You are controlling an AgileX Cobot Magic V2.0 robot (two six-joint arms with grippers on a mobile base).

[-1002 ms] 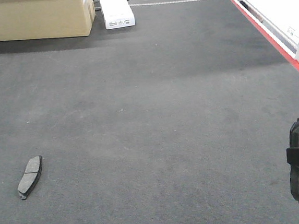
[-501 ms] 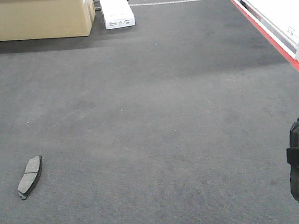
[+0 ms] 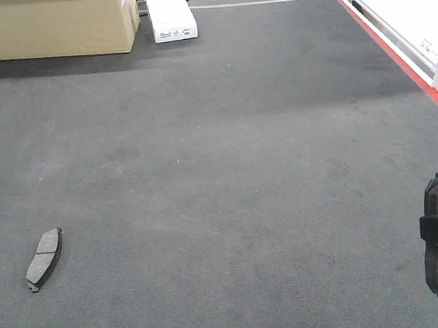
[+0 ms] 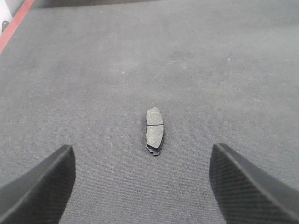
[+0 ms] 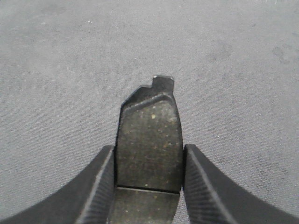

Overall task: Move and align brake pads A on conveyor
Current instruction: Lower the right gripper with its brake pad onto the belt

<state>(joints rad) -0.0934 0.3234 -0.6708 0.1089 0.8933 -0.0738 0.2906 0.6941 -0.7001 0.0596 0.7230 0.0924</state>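
Right claw (image 5: 148,153) closed on one brake pad (image 5: 149,126), its fingers clamping the two long edges near the middle groove; the pad's notched end projects beyond the fingertips, above the conveyor (image 5: 243,70). Left claw (image 4: 142,148) spread wide, gripping nothing; the second brake pad (image 4: 154,129) lies flat on the conveyor, grooved face up, well below and beyond the fingers, not touching either.

One brake pad (image 3: 44,258) near-left on conveyor (image 3: 227,171), cardboard box (image 3: 53,25) far behind
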